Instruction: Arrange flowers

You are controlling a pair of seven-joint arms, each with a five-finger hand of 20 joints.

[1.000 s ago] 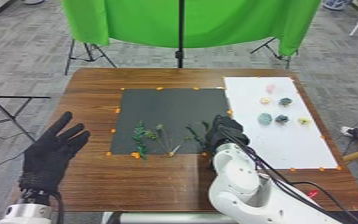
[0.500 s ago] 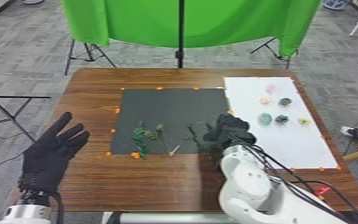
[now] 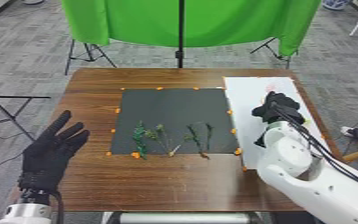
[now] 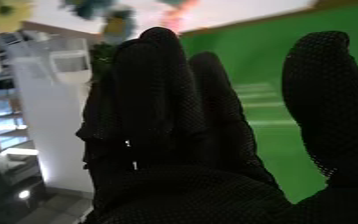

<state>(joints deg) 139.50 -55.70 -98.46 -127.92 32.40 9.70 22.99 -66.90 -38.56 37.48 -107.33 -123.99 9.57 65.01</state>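
In the head view my left hand (image 3: 49, 152) is open over the table's left side, touching no flower. My right hand (image 3: 280, 106) is over the white sheet (image 3: 255, 90), hiding most of the flower heads; a pink flower (image 3: 270, 87) shows just beyond it. Green stems lie on the black sheet: a leafy one (image 3: 140, 140), thin branching ones (image 3: 162, 137) and another pair (image 3: 198, 137) at the right. In the right wrist view my right hand (image 4: 184, 140) has straight fingers and the thumb apart, with a yellow flower (image 4: 5, 15) and a blue flower (image 4: 88, 7) beyond the fingertips.
The brown table (image 3: 175, 185) carries both sheets, held at their edges by orange tape pieces (image 3: 136, 155). A green cloth (image 3: 184, 25) hangs on a stand behind the table, with a tripod (image 3: 7, 112) at the left.
My right hand has moved from the black sheet's right edge outward and to the right, over the flower heads. The stems it covered are now visible. My left hand has stayed still.
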